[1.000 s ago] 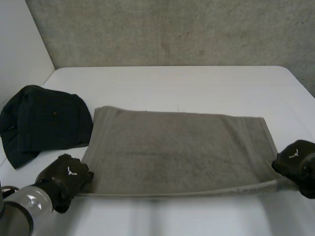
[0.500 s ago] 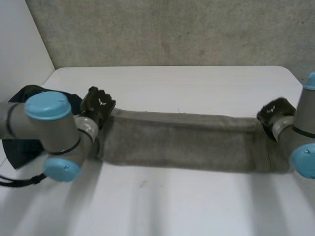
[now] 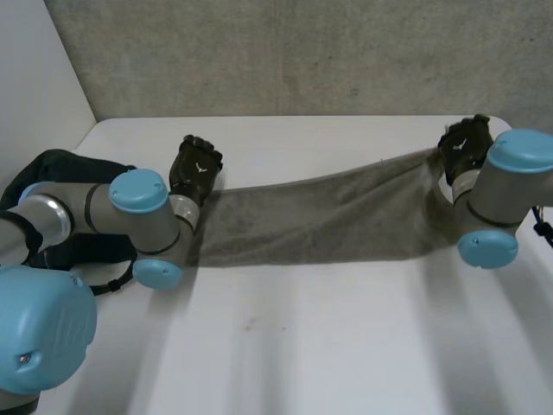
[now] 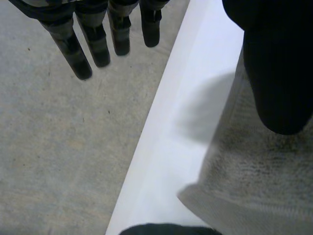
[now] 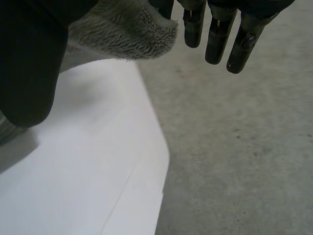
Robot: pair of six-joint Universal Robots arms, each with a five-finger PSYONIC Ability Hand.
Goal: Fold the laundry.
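Note:
A grey towel [image 3: 320,220] lies folded in half lengthwise as a long band across the white table [image 3: 285,346]. My left hand [image 3: 194,169] is at the band's far left corner, open. Its straight fingers [image 4: 98,44] point toward the table's far edge. Its thumb [image 4: 276,73] hovers over the towel [image 4: 254,171], apart from it. My right hand [image 3: 465,143] is at the far right corner, which is raised off the table. Its fingers [image 5: 217,34] are straight and the thumb [image 5: 29,58] is spread. The towel corner [image 5: 122,29] still hangs against the base of the fingers.
A dark garment [image 3: 69,167] lies bunched at the table's left edge, partly under my left arm. The grey floor [image 4: 58,147] drops away just beyond the table's far edge, which is close to both hands. The table's rounded far right corner [image 5: 156,161] is under my right hand.
Both hands carried the towel's near edge over to the far edge, halving it. Both hands then opened. The right hand moved farther back, lifting its end of the towel.

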